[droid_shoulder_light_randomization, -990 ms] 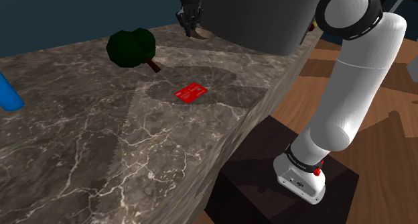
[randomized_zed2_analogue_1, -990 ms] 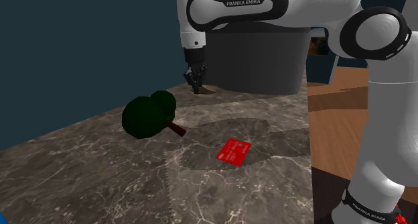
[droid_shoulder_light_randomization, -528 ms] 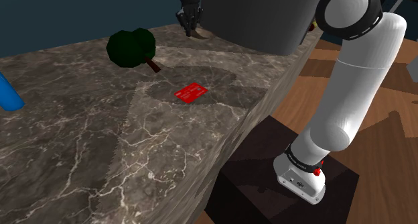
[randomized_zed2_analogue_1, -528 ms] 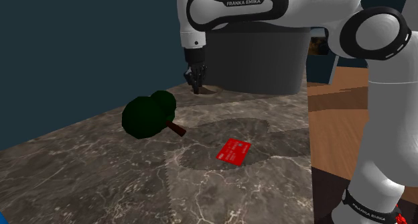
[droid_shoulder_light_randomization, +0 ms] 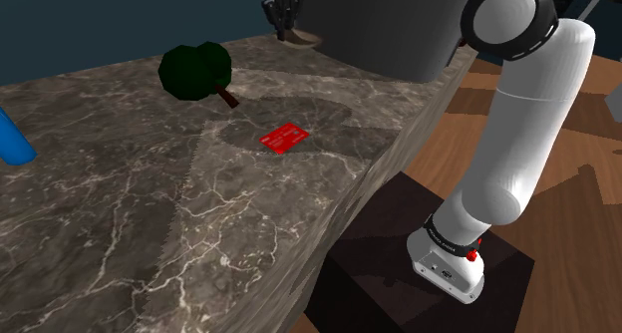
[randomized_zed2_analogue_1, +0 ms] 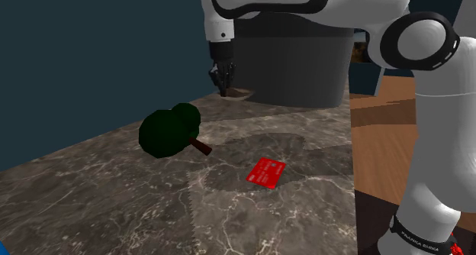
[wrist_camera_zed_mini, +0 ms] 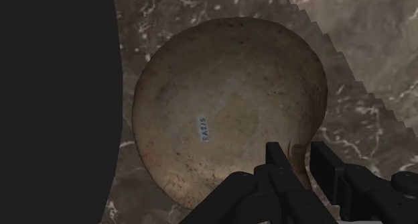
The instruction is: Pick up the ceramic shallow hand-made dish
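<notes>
A shallow brownish dish point(wrist_camera_zed_mini: 228, 108) with a small label in its middle hangs tilted just over the marble counter point(wrist_camera_zed_mini: 375, 75). My black gripper point(wrist_camera_zed_mini: 299, 159) is shut on its rim, one finger inside and one outside. In the shoulder view the gripper point(droid_shoulder_light_randomization: 282, 10) is at the counter's far end with the dish point(droid_shoulder_light_randomization: 302, 38) below it. The second exterior view has the gripper point(randomized_zed2_analogue_1: 223, 82) pointing down, the dish point(randomized_zed2_analogue_1: 241, 95) peeking out at its right.
A big dark grey round vessel point(droid_shoulder_light_randomization: 389, 22) stands right behind the dish. A dark green tree-shaped thing point(droid_shoulder_light_randomization: 194, 70), a red card point(droid_shoulder_light_randomization: 285, 137) and a blue cylinder point(droid_shoulder_light_randomization: 12, 137) lie on the counter. The counter's edge drops to a wooden floor by the stand point(droid_shoulder_light_randomization: 429, 271).
The gripper has risen from the counter over the last half second, staying shut, and the dish has come up with it. Nothing else has moved.
</notes>
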Controlling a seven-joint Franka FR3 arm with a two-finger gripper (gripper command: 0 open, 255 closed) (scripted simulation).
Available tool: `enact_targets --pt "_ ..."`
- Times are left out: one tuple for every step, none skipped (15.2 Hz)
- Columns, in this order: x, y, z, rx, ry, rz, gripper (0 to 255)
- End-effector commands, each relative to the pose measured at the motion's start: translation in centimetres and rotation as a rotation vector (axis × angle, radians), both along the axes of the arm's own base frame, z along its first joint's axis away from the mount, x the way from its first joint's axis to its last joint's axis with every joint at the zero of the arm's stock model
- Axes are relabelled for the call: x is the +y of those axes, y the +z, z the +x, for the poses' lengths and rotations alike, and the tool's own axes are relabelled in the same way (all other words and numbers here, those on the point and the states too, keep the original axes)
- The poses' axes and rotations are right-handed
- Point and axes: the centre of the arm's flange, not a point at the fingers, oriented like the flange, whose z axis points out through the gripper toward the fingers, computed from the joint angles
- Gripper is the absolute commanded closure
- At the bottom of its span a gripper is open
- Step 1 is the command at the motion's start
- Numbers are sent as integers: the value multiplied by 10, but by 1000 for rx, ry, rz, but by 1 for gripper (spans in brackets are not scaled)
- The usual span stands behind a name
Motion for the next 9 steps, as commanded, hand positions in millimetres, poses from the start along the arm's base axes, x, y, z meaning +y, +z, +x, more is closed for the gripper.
enact_targets --pt "0 10 0 0 0 0 255" --pt "0 15 0 0 0 0 255" --pt "0 20 0 0 0 0 255" --pt "0 26 0 0 0 0 255" --pt "0 31 0 0 0 0 255" --pt "0 36 0 0 0 0 255" --pt "0 42 0 0 0 0 255" --pt "0 42 0 0 0 0 255" --pt "0 42 0 0 0 0 255"
